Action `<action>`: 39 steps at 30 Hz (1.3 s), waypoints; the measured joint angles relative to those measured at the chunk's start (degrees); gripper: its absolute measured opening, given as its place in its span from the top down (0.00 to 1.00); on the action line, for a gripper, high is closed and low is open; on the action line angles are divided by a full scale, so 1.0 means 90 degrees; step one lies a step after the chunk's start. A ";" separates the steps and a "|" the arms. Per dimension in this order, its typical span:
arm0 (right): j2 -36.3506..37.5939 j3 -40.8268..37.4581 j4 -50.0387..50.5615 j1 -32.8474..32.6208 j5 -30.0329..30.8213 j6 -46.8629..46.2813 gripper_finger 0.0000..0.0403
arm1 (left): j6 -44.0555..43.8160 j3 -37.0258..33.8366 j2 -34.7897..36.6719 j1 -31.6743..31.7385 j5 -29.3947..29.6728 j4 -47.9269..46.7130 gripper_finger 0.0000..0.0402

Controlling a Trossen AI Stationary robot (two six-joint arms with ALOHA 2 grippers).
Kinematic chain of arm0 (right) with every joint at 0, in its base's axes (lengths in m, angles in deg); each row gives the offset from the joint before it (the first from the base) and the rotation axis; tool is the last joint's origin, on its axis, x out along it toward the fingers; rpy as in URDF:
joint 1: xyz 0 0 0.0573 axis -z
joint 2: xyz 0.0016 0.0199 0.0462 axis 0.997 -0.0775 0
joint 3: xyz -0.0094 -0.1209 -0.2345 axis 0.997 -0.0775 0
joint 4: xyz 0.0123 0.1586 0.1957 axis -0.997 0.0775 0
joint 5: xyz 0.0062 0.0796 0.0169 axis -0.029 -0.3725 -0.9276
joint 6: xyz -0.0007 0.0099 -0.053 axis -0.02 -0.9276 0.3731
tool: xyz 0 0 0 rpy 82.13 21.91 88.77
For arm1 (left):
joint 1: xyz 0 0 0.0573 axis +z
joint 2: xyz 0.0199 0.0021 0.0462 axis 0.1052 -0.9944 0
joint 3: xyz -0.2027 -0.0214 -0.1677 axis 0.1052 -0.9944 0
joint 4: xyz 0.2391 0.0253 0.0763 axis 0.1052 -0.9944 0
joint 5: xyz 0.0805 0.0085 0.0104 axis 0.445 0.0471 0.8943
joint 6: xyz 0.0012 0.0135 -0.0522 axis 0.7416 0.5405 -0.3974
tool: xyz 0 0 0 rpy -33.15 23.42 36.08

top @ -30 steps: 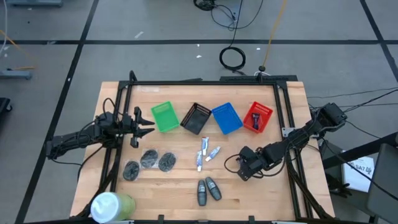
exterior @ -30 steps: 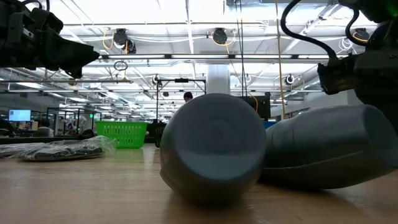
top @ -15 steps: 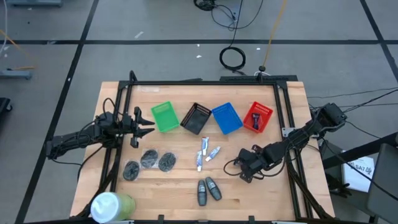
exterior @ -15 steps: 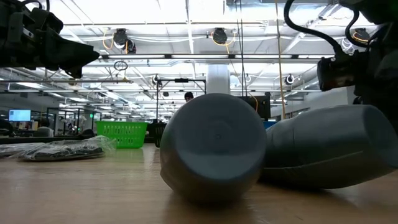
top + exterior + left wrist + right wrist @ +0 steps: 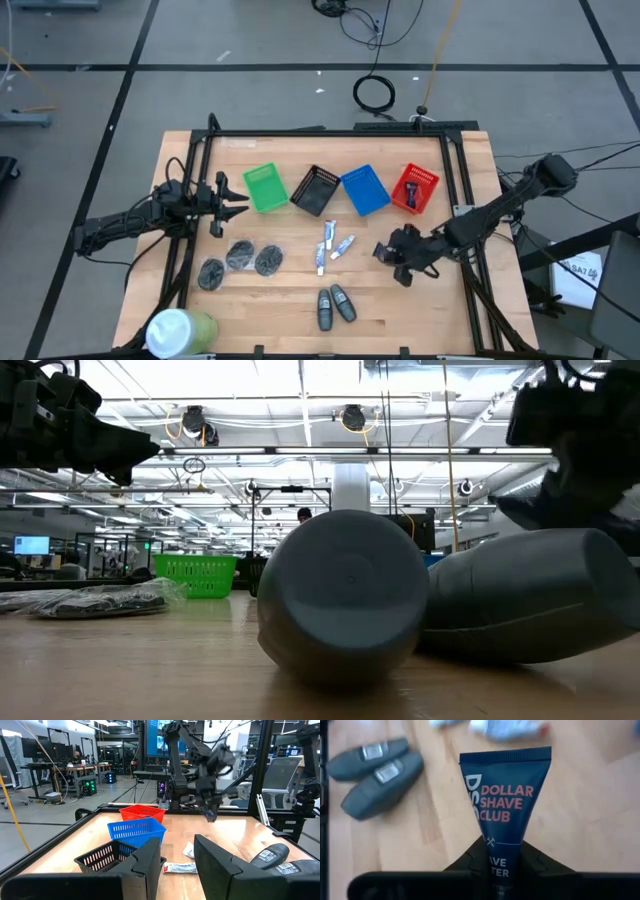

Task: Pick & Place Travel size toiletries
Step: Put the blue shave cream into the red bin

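- A dark blue tube is clamped by its narrow end between the right gripper fingers, its wide flat end pointing away from them; it is lifted clear of the worktop.
- White and red lettering on the tube reads "DOLLAR SHAVE CLUB", with "DSC" down one edge; the lower lines are partly hidden by the fingers.
- Beyond the held tube, off to one side of the fingers, two grey oval bottles lie side by side on the wood, touching; each has a small label too small to read.
- Past the tube's far end lie small white-silver tubes, blurred in the right wrist view.
- In the high view the right gripper hangs between those tubes and the table's right frame, near the red basket.
- The left gripper waits with fingers parted, just beside the green basket; three round dark grey bundles lie near it.
- The black basket and blue basket stand between green and red.
- A large white-and-green cylinder lies at the near left corner.
- The worktop is pale wood in a black frame; around it a grey floor with cables, and beyond it a workshop hall with ceiling lights, desks and monitors.
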 joint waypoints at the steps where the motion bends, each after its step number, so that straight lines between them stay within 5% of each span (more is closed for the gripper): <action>1: 0.0147 -0.0015 0.0008 -0.0001 0.0315 0.0071 0.90 | 0.0000 0.0002 0.0000 0.0002 0.0002 0.0002 0.71; 9: 0.1002 -0.0001 0.0004 0.0134 0.2797 0.0166 0.90 | 0.0000 0.0001 0.0000 0.0000 0.0001 0.0000 0.71; 16: 0.1352 0.0002 0.0496 0.0717 0.3246 0.0161 0.90 | 0.0000 0.0001 0.0000 0.0001 0.0002 0.0000 0.71; 21: 0.1630 0.0003 0.1451 0.1323 0.4190 0.0061 0.90 | 0.0000 0.0002 0.0000 0.0000 0.0000 0.0000 0.71; 29: 0.2423 0.0012 0.2925 0.3051 0.2724 0.0018 0.89 | 0.0000 0.0000 0.0000 0.0000 0.0002 0.0000 0.71; 33: 0.2645 0.0012 0.3162 0.3939 0.1456 0.0428 0.89 | 0.0000 0.0001 0.0000 0.0001 0.0002 0.0000 0.71; 39: 0.2564 -0.0220 0.3025 0.4735 0.0738 0.0819 0.89 | 0.0000 0.0000 0.0000 0.0002 0.0000 0.0000 0.71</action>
